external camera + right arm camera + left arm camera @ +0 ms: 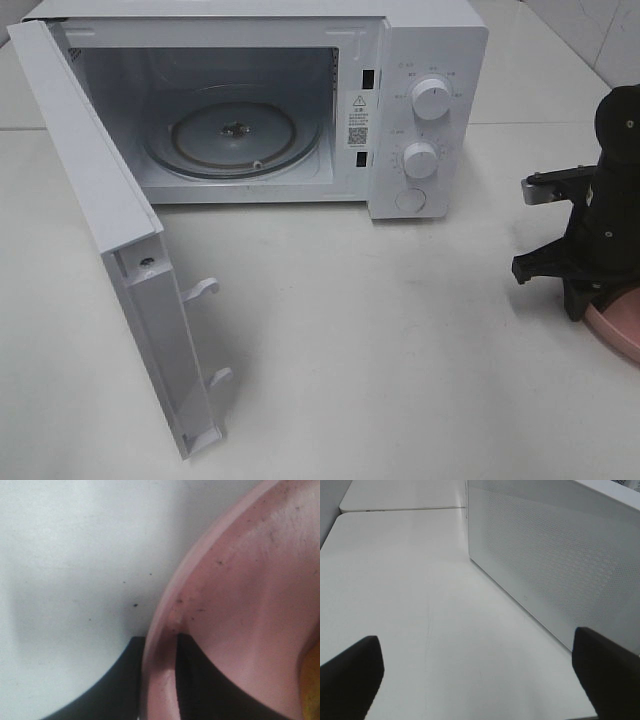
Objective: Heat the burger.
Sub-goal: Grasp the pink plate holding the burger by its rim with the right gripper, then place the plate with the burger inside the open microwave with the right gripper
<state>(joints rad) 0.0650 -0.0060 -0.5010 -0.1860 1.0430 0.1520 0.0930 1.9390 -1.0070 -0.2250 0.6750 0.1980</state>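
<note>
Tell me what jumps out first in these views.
The white microwave at the back of the table, its door swung wide on the left and the glass turntable bare. At the right edge, the right gripper pinches the rim of a pink plate.

Things we can count
One white box-shaped microwave oven (455,60), two round white knobs (431,98), one round white button (410,200), one round glass tray (235,135), two white door hooks (203,289), one round pink speckled plate (620,325).
</note>
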